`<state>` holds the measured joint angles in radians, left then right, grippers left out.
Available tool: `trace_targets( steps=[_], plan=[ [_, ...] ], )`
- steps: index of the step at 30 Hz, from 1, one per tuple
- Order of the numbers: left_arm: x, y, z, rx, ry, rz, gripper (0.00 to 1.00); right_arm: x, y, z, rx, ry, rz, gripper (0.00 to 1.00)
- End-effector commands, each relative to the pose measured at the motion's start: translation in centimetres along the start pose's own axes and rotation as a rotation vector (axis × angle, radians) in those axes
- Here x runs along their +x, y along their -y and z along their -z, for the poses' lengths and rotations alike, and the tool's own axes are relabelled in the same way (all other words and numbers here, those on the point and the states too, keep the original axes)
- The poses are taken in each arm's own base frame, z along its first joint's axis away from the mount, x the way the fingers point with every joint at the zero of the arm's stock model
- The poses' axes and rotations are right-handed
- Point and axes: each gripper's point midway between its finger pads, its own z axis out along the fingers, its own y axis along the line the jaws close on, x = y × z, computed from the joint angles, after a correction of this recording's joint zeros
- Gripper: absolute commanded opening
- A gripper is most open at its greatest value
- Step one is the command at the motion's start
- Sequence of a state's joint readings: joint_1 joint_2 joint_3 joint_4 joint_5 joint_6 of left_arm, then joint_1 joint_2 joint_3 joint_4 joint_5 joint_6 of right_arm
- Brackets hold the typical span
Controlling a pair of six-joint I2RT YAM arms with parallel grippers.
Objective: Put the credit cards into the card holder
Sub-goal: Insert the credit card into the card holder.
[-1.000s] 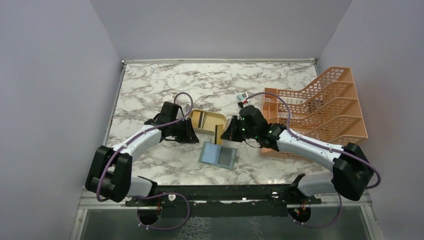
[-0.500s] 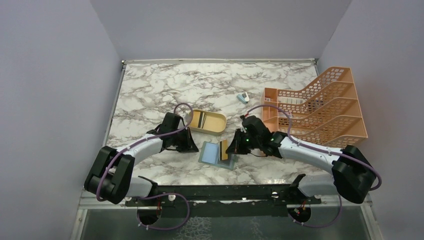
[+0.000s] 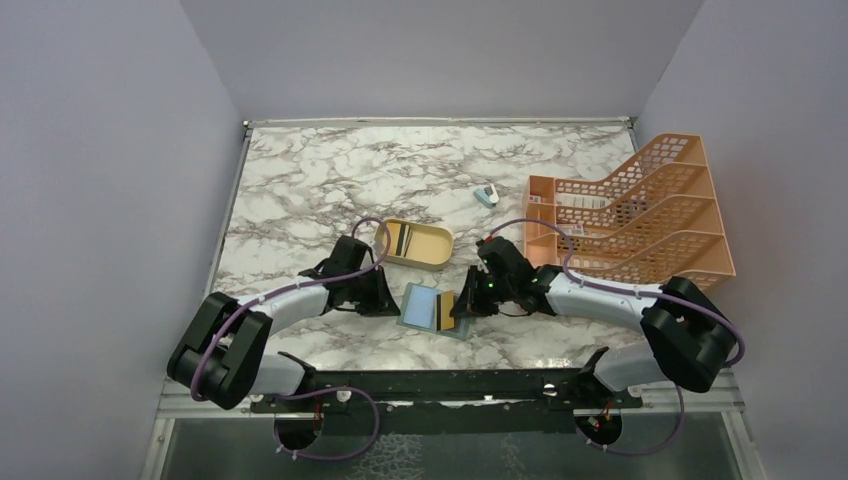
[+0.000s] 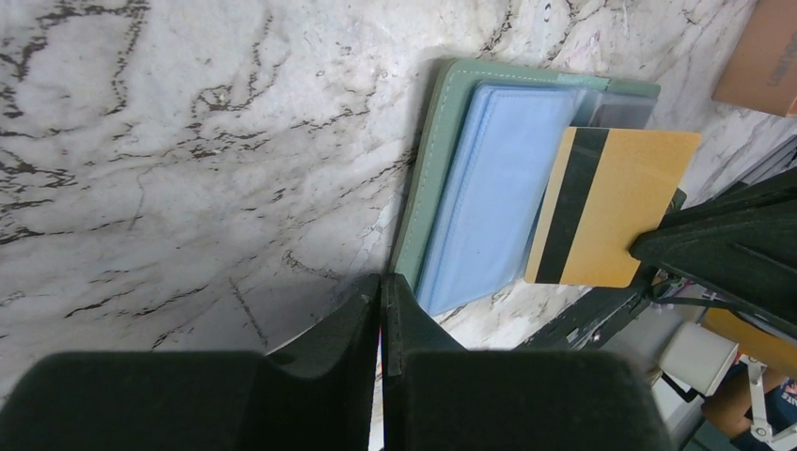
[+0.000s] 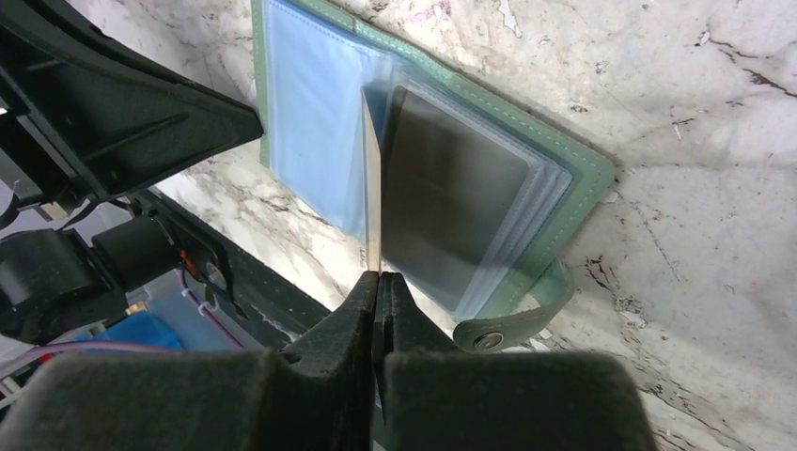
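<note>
your right tool [image 5: 379, 275] gripped the tan card [image 4: 611, 207] by one edge over the open green card holder [image 4: 428, 178], near the counter's [image 3: 300, 180] near edge; your left tool [image 4: 382, 282], clenched empty, sat at its rim.

**A:** How is the light?

**B:** Soft and even from above. In the overhead view the white marble-patterned tabletop [image 3: 300, 170] is bright and the plain lilac walls [image 3: 100, 200] look flat, with no hard glare.

**A:** Any shadows?

**B:** Only faint ones. In the left wrist view a grey shadow lies on the marble beside the black left gripper [image 4: 381, 279].

**A:** And sharpness?

**B:** The overhead view is sharp throughout. In both wrist views the near black fingers [image 4: 310, 376] are big, soft blurs. The grey-green open wallet with pale blue pockets [image 5: 451, 197] is crisp, though its clear sleeves look hazy. The thin tan card [image 5: 372, 188], edge-on in the right gripper [image 5: 379, 275], shows as a pale line.
</note>
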<state>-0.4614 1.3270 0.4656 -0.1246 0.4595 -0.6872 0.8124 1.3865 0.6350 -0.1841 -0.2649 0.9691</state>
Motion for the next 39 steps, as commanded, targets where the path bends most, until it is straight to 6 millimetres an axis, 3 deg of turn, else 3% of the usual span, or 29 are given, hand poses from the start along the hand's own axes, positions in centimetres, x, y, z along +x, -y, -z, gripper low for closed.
trace_targets(
  steps=[1,14,30,39],
  plan=[
    [0.2,-0.2,-0.3,-0.02,0.017,0.0,0.09,0.8,0.7,-0.5,0.008,-0.025,-0.026,0.01],
    [1.3,-0.1,-0.9,-0.046,0.001,0.001,0.1,0.6,2.5,-1.6,0.056,0.009,-0.029,0.01],
    [2.2,-0.5,-0.9,-0.079,-0.004,-0.004,0.12,-0.6,4.7,-1.2,0.145,0.115,-0.034,0.01],
    [2.6,-0.6,-1.0,-0.086,-0.013,-0.003,0.13,-1.0,4.8,-1.5,0.149,0.134,-0.042,0.01]
  ],
)
